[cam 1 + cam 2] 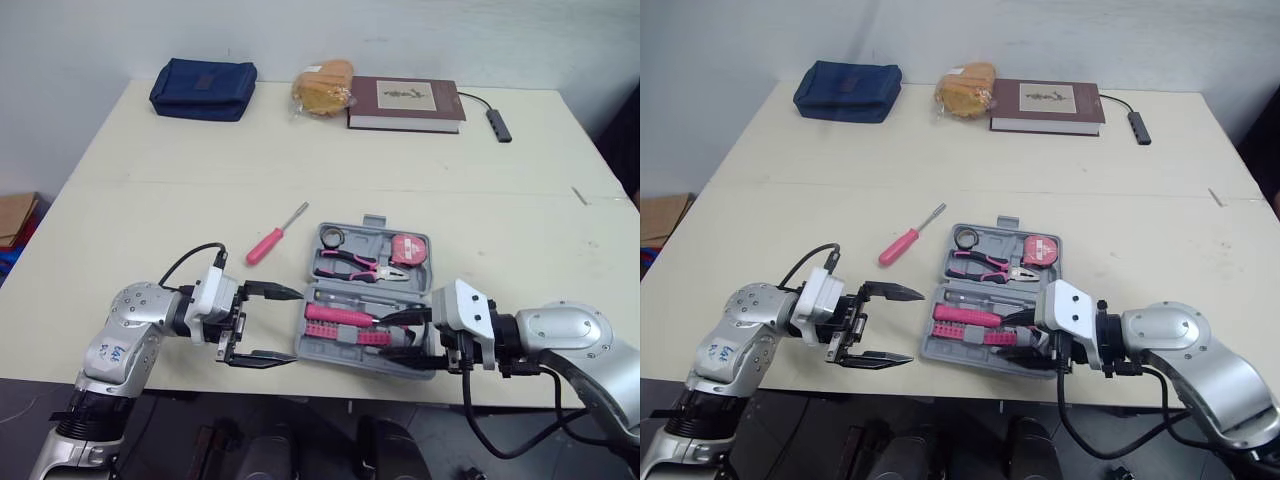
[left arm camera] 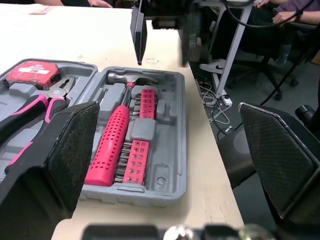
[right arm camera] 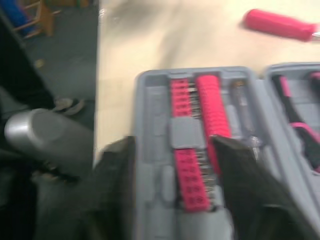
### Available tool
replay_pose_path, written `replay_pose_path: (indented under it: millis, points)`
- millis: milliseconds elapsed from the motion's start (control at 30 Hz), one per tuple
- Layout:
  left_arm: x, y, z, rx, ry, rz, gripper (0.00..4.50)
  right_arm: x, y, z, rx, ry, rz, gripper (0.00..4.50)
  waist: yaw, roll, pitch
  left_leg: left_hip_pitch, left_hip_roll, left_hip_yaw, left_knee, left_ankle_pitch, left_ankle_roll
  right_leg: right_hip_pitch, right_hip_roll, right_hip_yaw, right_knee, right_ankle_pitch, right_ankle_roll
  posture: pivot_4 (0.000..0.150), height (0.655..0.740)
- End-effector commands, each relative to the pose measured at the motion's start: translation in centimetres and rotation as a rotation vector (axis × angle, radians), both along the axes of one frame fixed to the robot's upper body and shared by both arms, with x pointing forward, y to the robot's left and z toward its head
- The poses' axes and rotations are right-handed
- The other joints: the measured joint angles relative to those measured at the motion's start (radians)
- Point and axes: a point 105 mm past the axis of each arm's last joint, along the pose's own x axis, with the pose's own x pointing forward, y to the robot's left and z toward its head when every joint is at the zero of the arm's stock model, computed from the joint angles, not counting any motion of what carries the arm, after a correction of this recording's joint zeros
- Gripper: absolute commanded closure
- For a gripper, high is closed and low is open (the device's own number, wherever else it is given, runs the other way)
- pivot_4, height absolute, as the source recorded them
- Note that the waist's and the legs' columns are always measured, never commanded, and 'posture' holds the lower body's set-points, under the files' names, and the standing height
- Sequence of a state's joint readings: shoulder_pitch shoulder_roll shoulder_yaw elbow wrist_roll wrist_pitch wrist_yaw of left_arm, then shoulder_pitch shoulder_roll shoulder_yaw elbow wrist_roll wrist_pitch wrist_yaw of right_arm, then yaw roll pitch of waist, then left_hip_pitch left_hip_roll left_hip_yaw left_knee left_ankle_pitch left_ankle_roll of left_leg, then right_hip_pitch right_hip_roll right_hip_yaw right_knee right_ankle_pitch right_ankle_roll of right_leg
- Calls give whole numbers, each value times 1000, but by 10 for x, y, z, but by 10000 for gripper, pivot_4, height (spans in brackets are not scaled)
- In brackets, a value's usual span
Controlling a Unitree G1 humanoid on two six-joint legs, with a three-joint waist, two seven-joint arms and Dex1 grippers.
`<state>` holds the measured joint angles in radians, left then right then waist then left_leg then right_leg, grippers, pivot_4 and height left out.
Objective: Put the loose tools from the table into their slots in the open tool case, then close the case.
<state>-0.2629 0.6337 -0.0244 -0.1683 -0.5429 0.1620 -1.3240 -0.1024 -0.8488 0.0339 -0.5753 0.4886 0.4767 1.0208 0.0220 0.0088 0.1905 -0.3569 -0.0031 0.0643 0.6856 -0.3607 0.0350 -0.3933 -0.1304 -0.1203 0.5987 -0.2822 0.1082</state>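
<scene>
The grey tool case (image 1: 312,345) lies open near the table's front edge, holding pink pliers (image 1: 350,264), a tape measure (image 1: 408,249), a pink-handled hammer (image 2: 107,150) and a strip of bits (image 2: 135,160). A loose pink-handled screwdriver (image 1: 266,245) lies on the table just left of the case, its shaft pointing away. My left gripper (image 1: 298,325) is open at the case's left end, its fingers level with the near corner and holding nothing. My right gripper (image 1: 387,337) is open at the case's right end, its fingers reaching over the hammer tray.
At the far edge of the table are a blue pouch (image 1: 203,88), a bagged loaf (image 1: 322,87), a brown book (image 1: 407,103) and a cabled adapter (image 1: 500,125). The case sits close to the table's front edge (image 1: 330,385).
</scene>
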Motion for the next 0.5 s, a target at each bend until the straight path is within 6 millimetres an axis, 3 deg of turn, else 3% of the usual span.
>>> replay_pose_path:
  millis: [33, 67, 233, 400, 500]
  points:
    - [-1, -3, 4, -3, -32, -21, 0, 3, -1, -7, 11, -61, 8, 40213, 0, 0, 0, 0, 0, 0, 0, 0, 0, 0, 0, 0, 0, 0, 0, 1500, 7400]
    - [-1, -3, 4, -2, -34, -22, 0, 4, -1, -11, 4, -66, 11, 44587, 0, 0, 0, 0, 0, 0, 0, 0, 0, 0, 0, -1, 0, 0, 0, 1500, 7400]
    - [0, -2, 5, 1, -37, -24, 0, 8, 0, -22, -5, -76, -6, 44587, 1, 0, 0, 0, 0, 0, 0, 0, 0, 0, 0, -3, 0, 0, 0, 1500, 7400]
    - [0, -4, 5, -2, -41, -27, 0, 16, -9, -48, -118, -62, -63, 44587, 1, 0, 0, 0, 0, 0, 0, 0, 0, 0, 0, -3, 0, 0, 0, 1500, 7400]
    - [0, -4, 5, -2, -42, -25, 0, 9, -7, -55, -140, -37, -31, 44587, 1, 0, 0, 1, 0, 0, 0, 0, 0, 1, 0, -3, 0, 0, 0, 1500, 7400]
